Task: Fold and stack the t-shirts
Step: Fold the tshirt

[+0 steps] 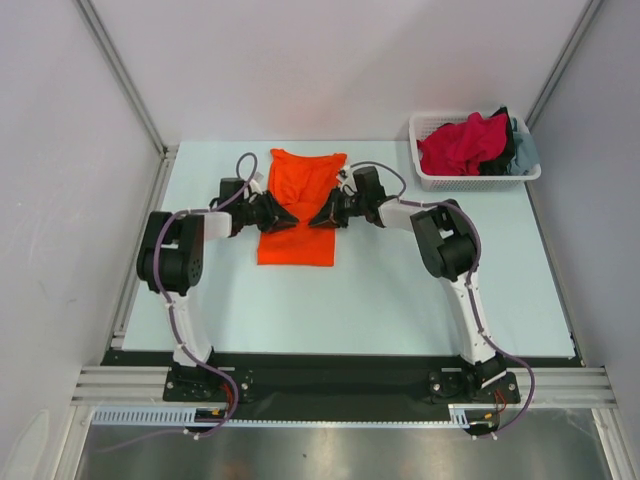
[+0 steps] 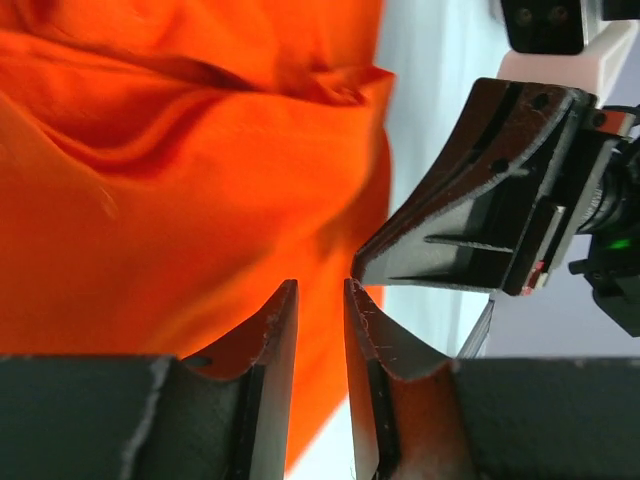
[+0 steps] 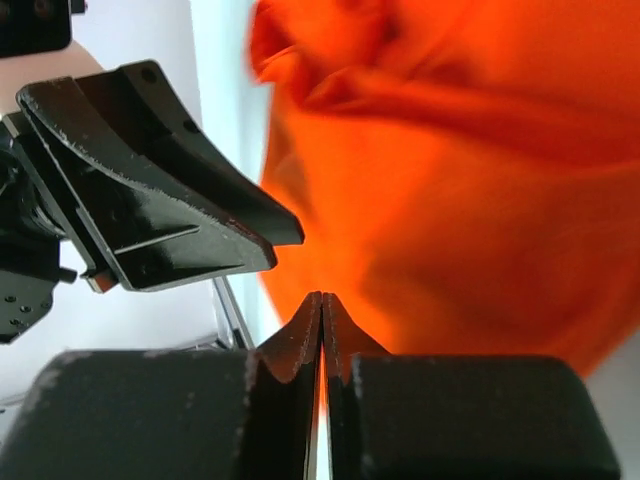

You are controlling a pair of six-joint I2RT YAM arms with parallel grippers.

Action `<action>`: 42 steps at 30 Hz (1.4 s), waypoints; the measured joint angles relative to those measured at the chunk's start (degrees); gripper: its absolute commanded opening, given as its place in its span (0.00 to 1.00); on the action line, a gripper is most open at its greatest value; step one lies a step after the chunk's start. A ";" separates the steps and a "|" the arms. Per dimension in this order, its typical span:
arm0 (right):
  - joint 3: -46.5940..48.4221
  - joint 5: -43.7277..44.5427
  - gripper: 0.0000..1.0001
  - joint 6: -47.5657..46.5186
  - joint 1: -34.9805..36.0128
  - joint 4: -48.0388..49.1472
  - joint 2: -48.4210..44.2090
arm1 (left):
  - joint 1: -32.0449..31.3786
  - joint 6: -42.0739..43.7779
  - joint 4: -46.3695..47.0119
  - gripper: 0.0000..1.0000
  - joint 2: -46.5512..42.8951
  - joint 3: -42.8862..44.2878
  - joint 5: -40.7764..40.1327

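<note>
The orange t-shirt [image 1: 300,180] lies flat under both tools' tips. The left gripper [image 2: 320,300] shows a narrow gap, while the right gripper [image 3: 322,310] is pressed closed, apparently empty. The cloth looks soft, light and limp, so it is probably best pinched at an edge.

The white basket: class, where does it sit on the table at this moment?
In the top external view, the white basket sits at the far right corner of the table, to the right of the orange t-shirt, with heaped shirts inside it.
</note>
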 measured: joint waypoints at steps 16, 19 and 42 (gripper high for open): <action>12.17 -1.18 0.03 4.85 -7.17 7.39 13.86 | 4.70 -2.91 6.01 0.25 16.98 15.02 3.06; 16.63 -0.09 0.03 4.63 -8.55 5.22 15.96 | 5.18 -2.93 4.70 0.25 18.64 18.21 2.95; 17.31 6.62 0.07 -10.58 -9.14 -27.06 -7.58 | 4.98 2.99 -6.34 0.37 -13.64 2.73 0.81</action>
